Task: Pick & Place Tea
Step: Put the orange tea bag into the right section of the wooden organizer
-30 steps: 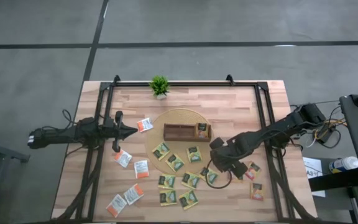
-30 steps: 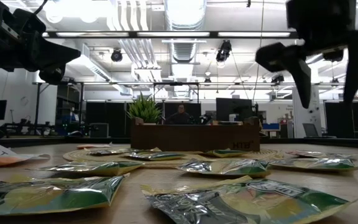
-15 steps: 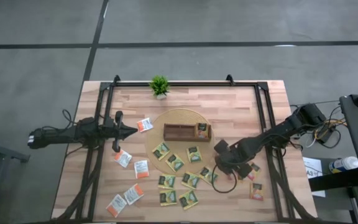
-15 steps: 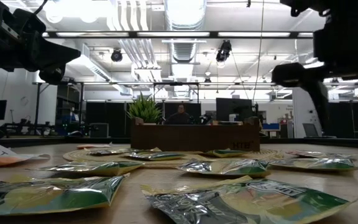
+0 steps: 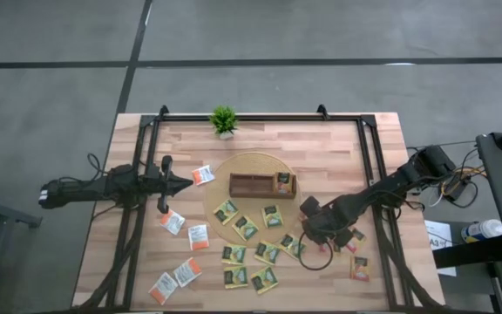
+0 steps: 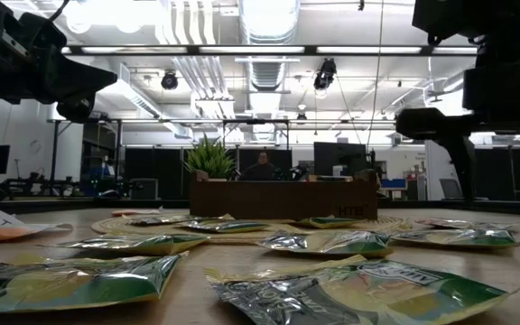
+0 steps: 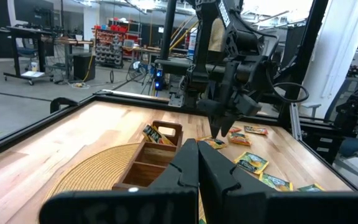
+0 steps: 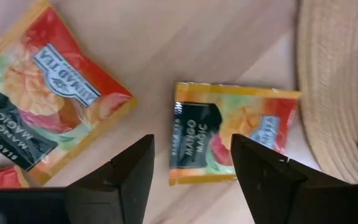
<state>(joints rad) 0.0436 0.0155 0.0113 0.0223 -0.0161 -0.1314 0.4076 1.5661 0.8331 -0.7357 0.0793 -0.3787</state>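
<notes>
Many tea sachets lie flat on the wooden table: white-and-orange ones (image 5: pixel 181 249) at the left, green-and-yellow ones (image 5: pixel 249 253) in the middle, red-pink ones (image 5: pixel 360 268) at the right. My right gripper (image 5: pixel 319 234) points down, open. Its fingers stand on either side of one edge of a red-pink sachet (image 8: pixel 232 134) just above it, not touching it; this sachet lies beside the round woven mat (image 8: pixel 340 93). A second red-pink sachet (image 8: pixel 48 106) lies close by. My left gripper (image 5: pixel 181 183) waits shut and level at the table's left.
A brown compartment tray (image 5: pixel 255 185) stands on the woven mat (image 5: pixel 251 166), with one orange sachet (image 5: pixel 283 179) in its right compartment. A small potted plant (image 5: pixel 223 120) stands at the far edge. Black frame rails (image 5: pixel 369 166) run along the table's sides.
My right gripper has sunk toward the table, shifting a little toward the right edge, and has rolled slightly. It has stayed open. No sachet has moved.
</notes>
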